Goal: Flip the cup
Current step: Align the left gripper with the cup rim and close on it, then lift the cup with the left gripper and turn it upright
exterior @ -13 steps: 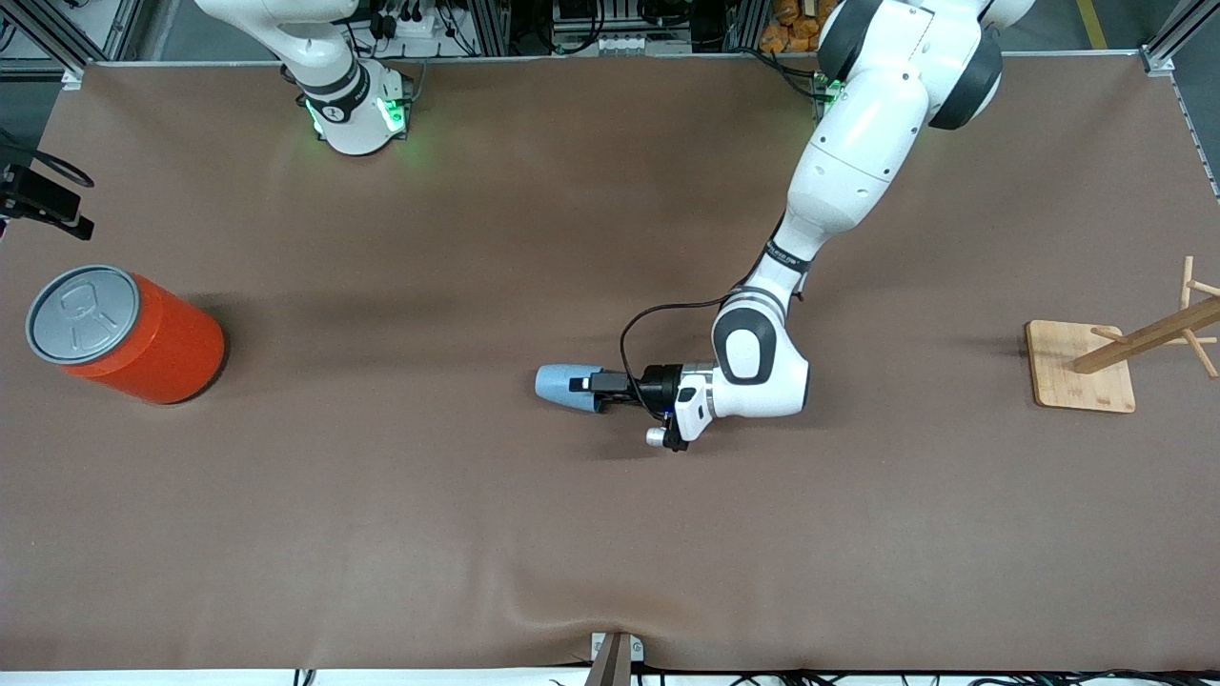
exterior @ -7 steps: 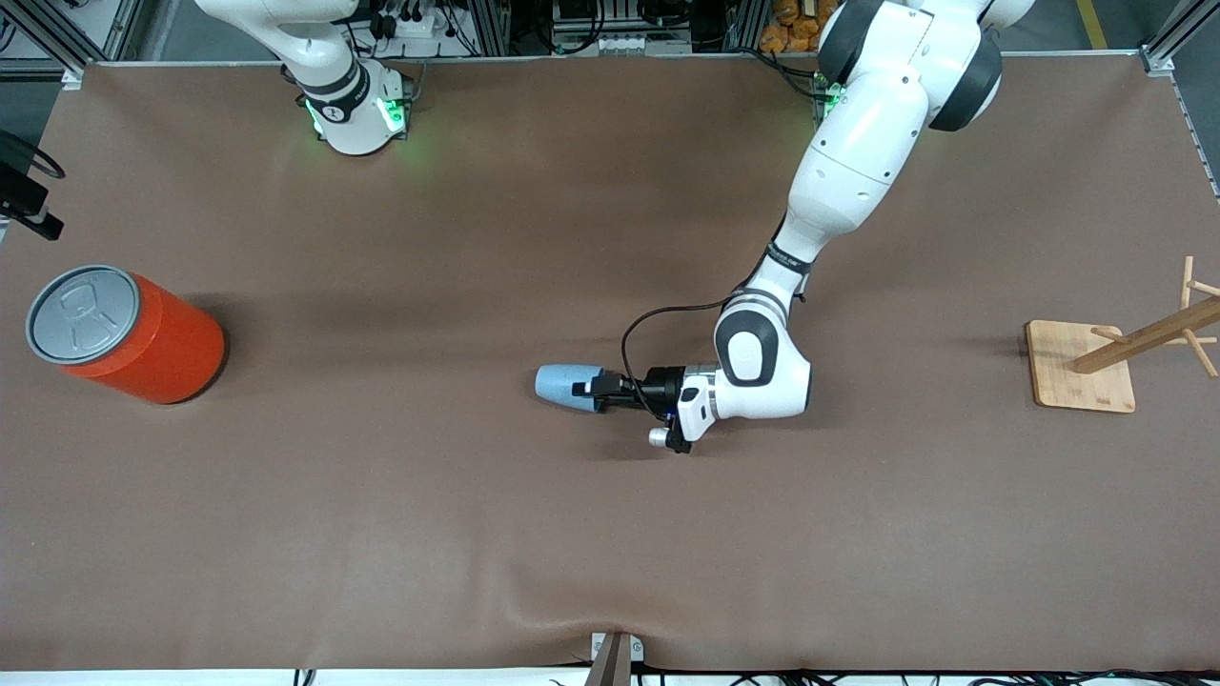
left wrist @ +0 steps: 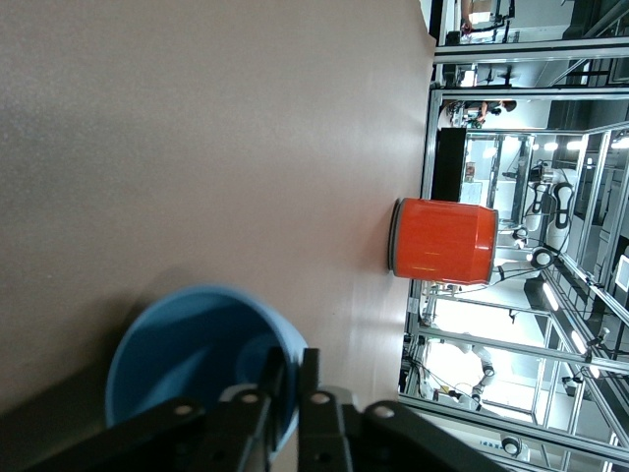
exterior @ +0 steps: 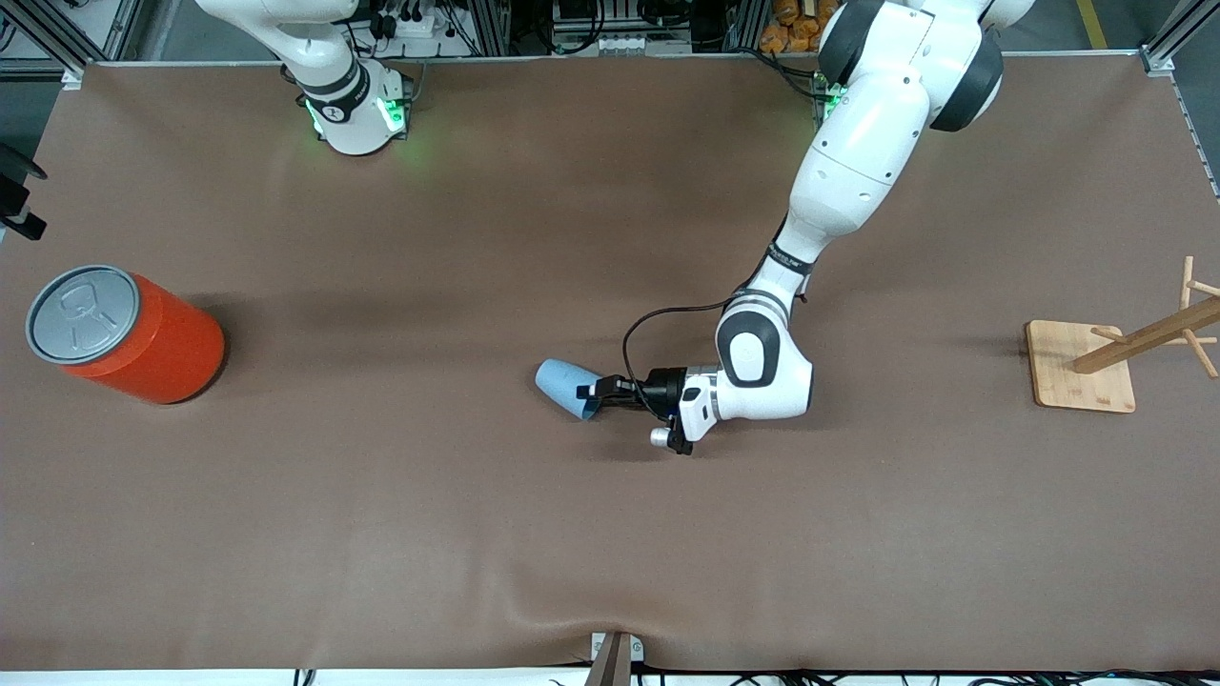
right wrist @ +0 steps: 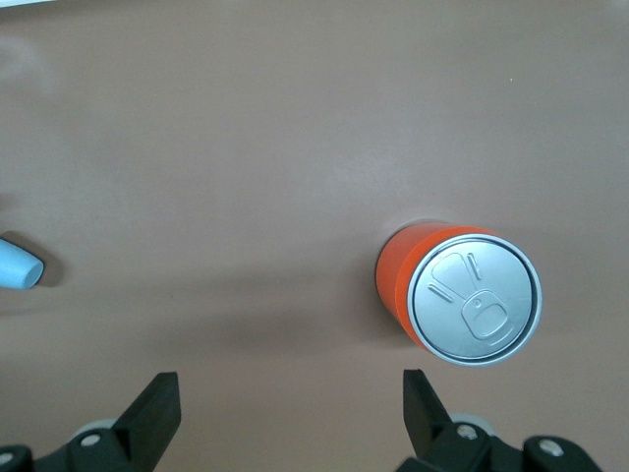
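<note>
We have the left gripper [exterior: 593, 391] pinched on the rim of the cup [exterior: 562, 384], tilted partway, well apart from the orange can [exterior: 124, 333] toward the left arm's end, uprighting left, while the right gripper [right wrist: 285, 413] waits spread open above the can

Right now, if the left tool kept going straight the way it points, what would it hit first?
The left tool is already shut on the cup's rim, so the cup leads. Past it, toward the right arm's end, the brown table looks free until the orange can, though the line may pass just beside it.
</note>
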